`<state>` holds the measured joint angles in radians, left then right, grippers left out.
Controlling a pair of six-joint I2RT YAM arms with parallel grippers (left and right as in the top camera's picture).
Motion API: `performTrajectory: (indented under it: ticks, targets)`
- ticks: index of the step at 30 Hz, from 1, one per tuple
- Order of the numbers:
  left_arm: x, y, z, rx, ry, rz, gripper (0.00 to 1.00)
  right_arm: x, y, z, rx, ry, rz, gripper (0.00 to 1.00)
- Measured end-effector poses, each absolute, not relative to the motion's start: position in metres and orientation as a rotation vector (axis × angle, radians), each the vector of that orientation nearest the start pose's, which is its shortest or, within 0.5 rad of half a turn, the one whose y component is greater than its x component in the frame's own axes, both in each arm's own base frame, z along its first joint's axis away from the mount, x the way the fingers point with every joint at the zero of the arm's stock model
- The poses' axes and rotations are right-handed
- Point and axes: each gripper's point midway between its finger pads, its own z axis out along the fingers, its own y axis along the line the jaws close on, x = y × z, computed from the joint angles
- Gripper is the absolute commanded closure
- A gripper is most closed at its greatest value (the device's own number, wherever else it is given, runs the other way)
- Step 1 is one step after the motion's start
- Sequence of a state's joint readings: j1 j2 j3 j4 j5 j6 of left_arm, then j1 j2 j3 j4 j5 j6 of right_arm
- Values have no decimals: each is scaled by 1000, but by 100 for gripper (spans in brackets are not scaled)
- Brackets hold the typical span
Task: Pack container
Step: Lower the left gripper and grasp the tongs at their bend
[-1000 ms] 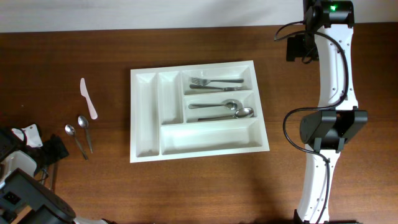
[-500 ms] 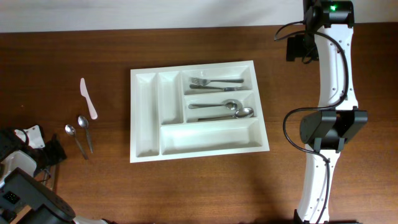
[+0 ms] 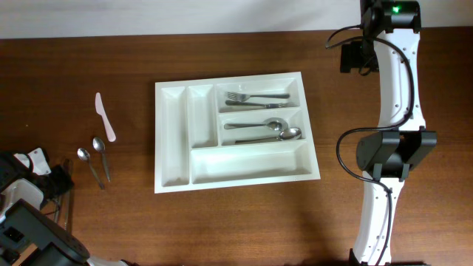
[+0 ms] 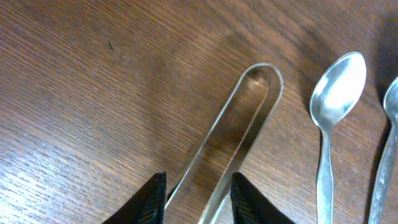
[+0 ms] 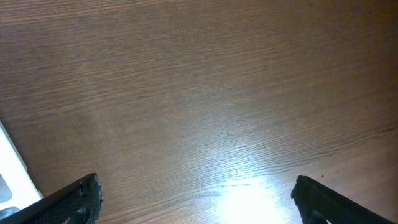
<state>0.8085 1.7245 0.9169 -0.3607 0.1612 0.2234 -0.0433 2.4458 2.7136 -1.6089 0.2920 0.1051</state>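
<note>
The white container [image 3: 251, 161] lies mid-table, with forks [image 3: 255, 97] in its top right compartment and spoons [image 3: 270, 129] in the one below. At the table's left edge, my left gripper [image 3: 55, 181] is low over the wood. In the left wrist view its fingers [image 4: 198, 186] press on the two arms of thin metal tongs [image 4: 249, 118], whose looped end points away. Two small spoons [image 4: 336, 99] lie just right of the tongs. My right gripper [image 5: 199, 199] stands wide open over bare wood, holding nothing.
A pale plastic knife [image 3: 104, 117] lies left of the container, above the two loose spoons [image 3: 92, 157]. The container's corner [image 5: 6, 168] shows at the left edge of the right wrist view. The right arm [image 3: 392, 111] runs along the table's right side.
My left gripper's jaws have drawn in from wide open until they meet the tongs, and it has shifted slightly toward the table's front. The right arm has not moved.
</note>
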Motion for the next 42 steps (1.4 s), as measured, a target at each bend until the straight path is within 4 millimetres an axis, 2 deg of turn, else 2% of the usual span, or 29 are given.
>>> performTrajectory:
  ticks: [2, 4, 7, 11, 22, 29, 31, 32, 34, 35, 42]
  targets:
    - [276, 249, 15, -755, 2598, 83, 66, 495, -71, 173, 262, 2864, -412, 1]
    - [276, 249, 15, -772, 2592, 79, 60, 495, -71, 173, 262, 2864, -412, 1]
    - [275, 248, 15, -788, 2593, 72, 58, 495, -71, 173, 261, 2864, -412, 1]
    - [273, 245, 13, -800, 2603, 60, 43, 495, -71, 173, 263, 2864, -412, 1]
    - [276, 249, 15, -791, 2583, 76, 44, 495, -71, 173, 262, 2864, -412, 1]
    - [274, 247, 2, -796, 2616, 54, 44, 495, -71, 173, 262, 2864, -412, 1]
    - [274, 247, 1, -793, 2619, 53, 49, 495, -71, 173, 262, 2864, -412, 1]
    - [275, 248, 0, -791, 2621, 53, 55, 495, -71, 173, 263, 2864, -412, 1]
    - [276, 249, 0, -787, 2620, 56, 74, 495, -71, 173, 262, 2864, -412, 1]
    - [277, 249, -1, -786, 2619, 55, 78, 495, -71, 173, 262, 2864, -412, 1]
    - [279, 250, -1, -775, 2618, 50, 81, 495, -71, 173, 262, 2864, -412, 1]
